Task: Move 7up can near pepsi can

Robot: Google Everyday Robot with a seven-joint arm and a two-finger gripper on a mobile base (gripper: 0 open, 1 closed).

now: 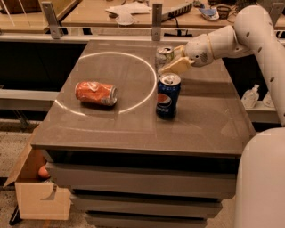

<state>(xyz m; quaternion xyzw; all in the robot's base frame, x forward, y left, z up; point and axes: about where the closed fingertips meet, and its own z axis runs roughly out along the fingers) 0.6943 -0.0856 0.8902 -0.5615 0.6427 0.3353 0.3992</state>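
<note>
The 7up can (163,57), pale silver with a silver top, is held upright just behind the pepsi can, low over the table. My gripper (174,61) comes in from the right and is shut on the 7up can, its tan fingers (176,67) wrapped around the can's right side. The pepsi can (168,95), dark blue with a round logo, stands upright on the table right in front of the 7up can, close to it.
An orange dented can (96,92) lies on its side at the left of the grey table (209,120), inside a white circle line. A cardboard box (35,187) sits on the floor at lower left. A cluttered counter (133,11) runs behind.
</note>
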